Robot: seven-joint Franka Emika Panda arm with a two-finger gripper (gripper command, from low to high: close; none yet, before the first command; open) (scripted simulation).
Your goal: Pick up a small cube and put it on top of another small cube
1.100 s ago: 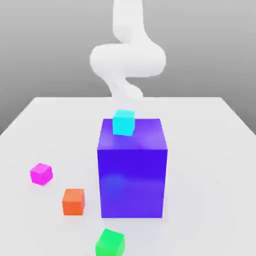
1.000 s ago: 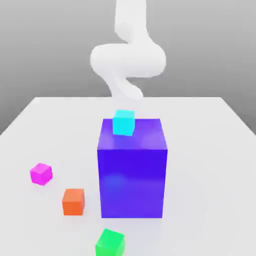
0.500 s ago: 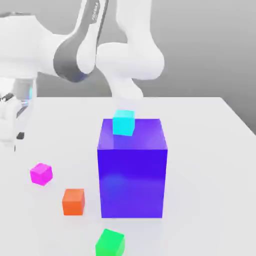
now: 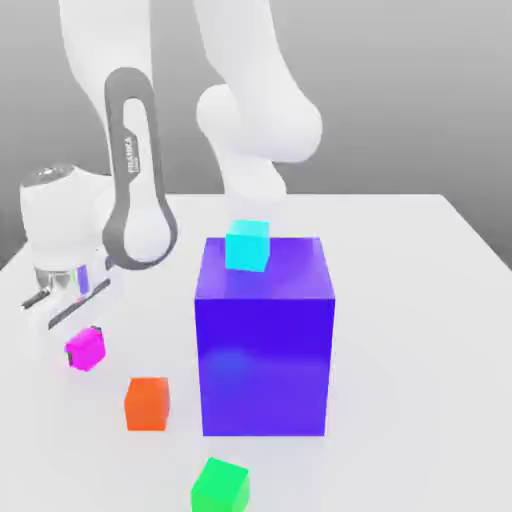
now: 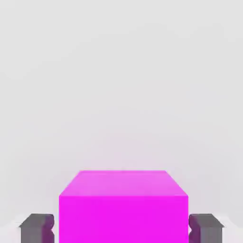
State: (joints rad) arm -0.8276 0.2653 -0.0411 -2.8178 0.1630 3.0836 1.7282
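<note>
grasp | pincer [image 5: 121, 228] pinches magenta cube [image 4: 86, 348] on the surface [image 4: 420, 300] (sides squarely clamped, for lifting) | target cube undecided

A white table [image 4: 420, 300] carries everything. The magenta cube [image 4: 85, 348] sits on it directly under the gripper [image 4: 70, 335], between its fingertips. The orange cube [image 4: 147, 403] lies near the gripper, the green cube [image 4: 220, 486] farther off. The large blue block [image 4: 265, 345] stands beside the gripper, toward the exterior view's right.
</note>
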